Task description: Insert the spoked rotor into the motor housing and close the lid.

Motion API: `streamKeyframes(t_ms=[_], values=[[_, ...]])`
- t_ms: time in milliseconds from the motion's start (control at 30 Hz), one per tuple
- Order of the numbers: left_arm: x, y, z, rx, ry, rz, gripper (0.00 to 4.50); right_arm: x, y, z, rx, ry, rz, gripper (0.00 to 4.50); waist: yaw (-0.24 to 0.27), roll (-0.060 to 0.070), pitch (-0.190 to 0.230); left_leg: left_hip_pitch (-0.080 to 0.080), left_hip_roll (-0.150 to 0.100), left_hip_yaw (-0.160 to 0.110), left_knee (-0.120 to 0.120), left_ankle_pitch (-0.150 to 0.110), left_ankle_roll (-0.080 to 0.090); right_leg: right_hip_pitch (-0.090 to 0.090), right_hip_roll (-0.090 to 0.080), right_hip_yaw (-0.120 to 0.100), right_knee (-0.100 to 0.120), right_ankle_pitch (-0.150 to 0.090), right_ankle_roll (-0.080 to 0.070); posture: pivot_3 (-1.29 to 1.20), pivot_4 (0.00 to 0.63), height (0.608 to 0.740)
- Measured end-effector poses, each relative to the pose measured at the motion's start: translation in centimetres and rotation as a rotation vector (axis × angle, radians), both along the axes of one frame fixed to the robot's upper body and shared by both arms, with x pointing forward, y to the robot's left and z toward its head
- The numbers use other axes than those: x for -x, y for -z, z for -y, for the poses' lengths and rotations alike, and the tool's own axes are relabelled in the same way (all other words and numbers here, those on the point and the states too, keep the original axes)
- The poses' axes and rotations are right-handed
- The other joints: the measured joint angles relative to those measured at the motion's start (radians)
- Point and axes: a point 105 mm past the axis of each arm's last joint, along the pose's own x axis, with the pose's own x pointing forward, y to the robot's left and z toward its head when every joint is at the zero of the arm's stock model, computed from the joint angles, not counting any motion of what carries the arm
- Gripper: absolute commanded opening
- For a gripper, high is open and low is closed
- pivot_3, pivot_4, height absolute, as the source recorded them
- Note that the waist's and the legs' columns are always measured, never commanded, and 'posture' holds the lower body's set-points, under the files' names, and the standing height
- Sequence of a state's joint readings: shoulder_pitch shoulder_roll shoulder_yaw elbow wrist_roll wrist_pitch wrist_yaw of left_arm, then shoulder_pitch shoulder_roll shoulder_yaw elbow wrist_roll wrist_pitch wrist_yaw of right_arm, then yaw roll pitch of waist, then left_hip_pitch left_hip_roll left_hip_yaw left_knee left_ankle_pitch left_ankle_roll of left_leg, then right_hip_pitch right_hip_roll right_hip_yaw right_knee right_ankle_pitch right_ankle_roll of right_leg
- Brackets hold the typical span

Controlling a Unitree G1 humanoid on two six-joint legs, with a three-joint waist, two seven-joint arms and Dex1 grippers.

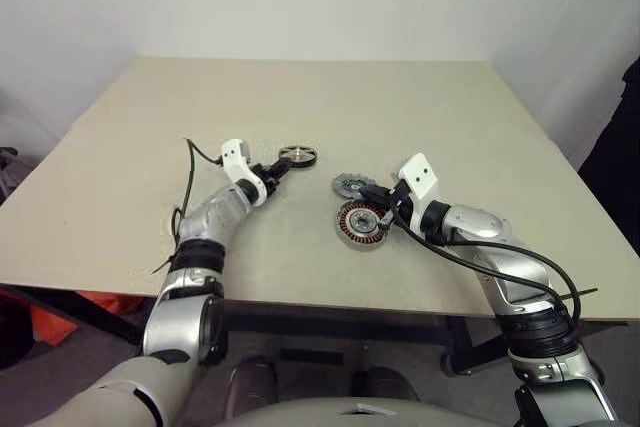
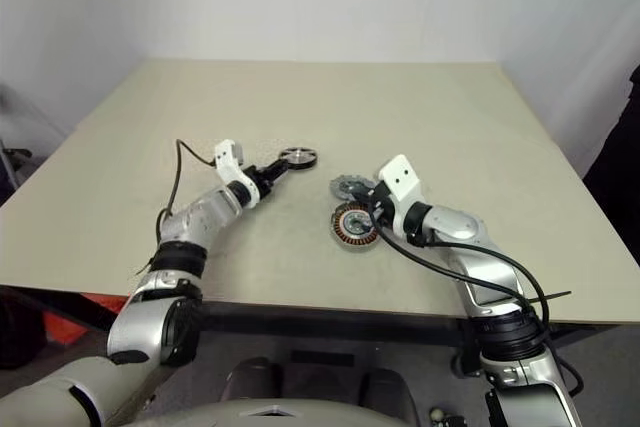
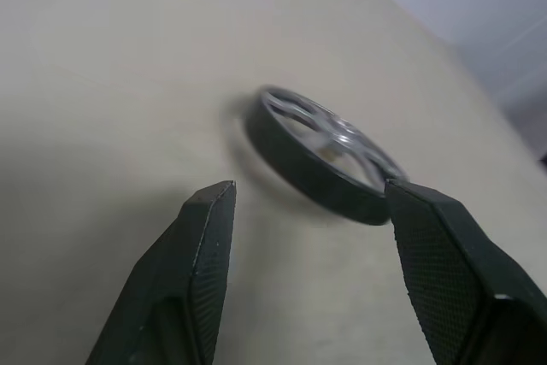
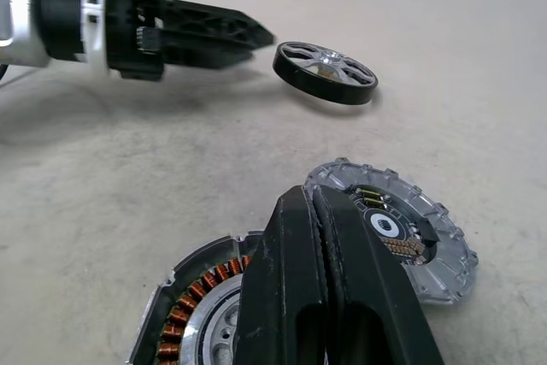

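Lying flat on the surface [image 1: 420, 97], the spoked rotor [image 1: 297, 156] sits just ahead of the left gripper [image 1: 274, 169], whose jaws stand apart and empty, aimed straight at the wheel. In the left wrist view the rotor [image 3: 329, 156] rests just beyond the fingertips [image 3: 209, 207], not yet between them, so a grasp seems to need a short further reach. The left arm is clearly the nearer to it. The right gripper [image 4: 320, 211] is fully closed on nothing and hovers over the motor housing [image 1: 362, 223], which lies in the front half of the surface. The lid [image 1: 351, 185] lies just beside the housing on its far side.
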State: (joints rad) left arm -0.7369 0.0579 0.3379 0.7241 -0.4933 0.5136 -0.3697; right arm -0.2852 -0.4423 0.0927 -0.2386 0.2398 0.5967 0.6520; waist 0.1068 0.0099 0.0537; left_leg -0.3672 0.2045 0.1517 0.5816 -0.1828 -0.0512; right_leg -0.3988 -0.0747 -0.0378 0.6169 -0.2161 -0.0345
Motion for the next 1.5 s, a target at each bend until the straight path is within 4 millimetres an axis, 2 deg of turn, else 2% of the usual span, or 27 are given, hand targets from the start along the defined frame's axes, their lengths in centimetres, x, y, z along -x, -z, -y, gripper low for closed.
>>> streamKeyframes(t_ms=[300, 500, 533, 700, 767, 1167, 1333, 1500], values=[[-1.3, 0.4, 3.1, 0.226, -0.047, -0.182, 2.99, -0.2, -0.1, 0.1, -0.001, 0.022, 0.007, 0.02, 0.005, -0.001, 0.000, -0.001, 0.000, -0.001, 0.000, 0.000, 0.000, 0.000, 0.000, -0.001, -0.002, 0.000, 0.000, 0.00, 0.000, 0.740], [-1.8, 0.6, 3.7, 0.271, -0.110, -0.243, 2.99, -0.4, -0.3, 0.1, -0.004, 0.041, 0.018, 0.02, 0.019, -0.001, 0.001, -0.001, 0.000, -0.001, 0.000, 0.000, 0.001, 0.000, 0.000, -0.001, -0.003, 0.000, 0.000, 0.00, 0.000, 0.740], [-1.9, 0.6, 3.7, 0.268, -0.122, -0.244, 2.54, -0.5, -0.3, 0.1, -0.005, 0.043, 0.020, 0.00, 0.020, -0.001, 0.001, -0.001, 0.000, -0.001, 0.000, 0.000, 0.001, 0.001, 0.000, -0.001, -0.003, 0.000, 0.000, 0.00, 0.000, 0.740], [-2.1, 0.6, 3.3, 0.282, -0.154, -0.242, 1.00, -0.6, -0.3, 0.3, -0.004, 0.056, 0.022, 0.00, 0.024, -0.001, 0.001, -0.001, 0.000, -0.001, 0.000, 0.000, 0.001, 0.001, 0.000, -0.002, -0.003, 0.000, 0.000, 0.00, 0.000, 0.740], [-2.5, -0.2, 3.5, 0.285, -0.147, -0.220, 1.00, -0.6, -0.3, 0.3, -0.003, 0.062, 0.022, 0.00, 0.024, -0.002, 0.001, 0.001, 0.000, -0.002, 0.000, 0.000, 0.001, 0.004, 0.000, -0.002, -0.003, 0.000, 0.001, 0.00, 0.000, 0.740], [-2.3, 0.1, 3.3, 0.296, -0.145, -0.222, 1.00, -1.3, -0.3, 1.2, -0.004, 0.112, 0.025, 0.00, 0.023, -0.001, 0.001, 0.002, 0.000, -0.002, -0.002, -0.001, 0.002, 0.008, -0.001, -0.005, -0.009, 0.000, 0.001, 0.00, 0.000, 0.740], [-1.5, -0.3, 3.0, 0.522, -0.065, -0.221, 1.00, -1.5, 0.0, 3.5, 0.046, 0.182, 0.023, 0.00, 0.025, -0.002, 0.002, 0.002, 0.000, -0.002, -0.002, -0.001, 0.002, 0.008, -0.001, -0.006, -0.009, 0.000, 0.001, 0.00, 0.000, 0.740], [-0.8, -3.7, 2.1, 0.740, 0.088, -0.119, 1.00, -0.7, 2.1, 5.9, 0.129, 0.227, -0.042, 0.00, 0.027, -0.002, 0.003, 0.001, 0.001, -0.002, -0.002, -0.002, 0.003, 0.007, -0.002, -0.007, -0.010, 0.000, 0.000, 0.00, 0.000, 0.740]])
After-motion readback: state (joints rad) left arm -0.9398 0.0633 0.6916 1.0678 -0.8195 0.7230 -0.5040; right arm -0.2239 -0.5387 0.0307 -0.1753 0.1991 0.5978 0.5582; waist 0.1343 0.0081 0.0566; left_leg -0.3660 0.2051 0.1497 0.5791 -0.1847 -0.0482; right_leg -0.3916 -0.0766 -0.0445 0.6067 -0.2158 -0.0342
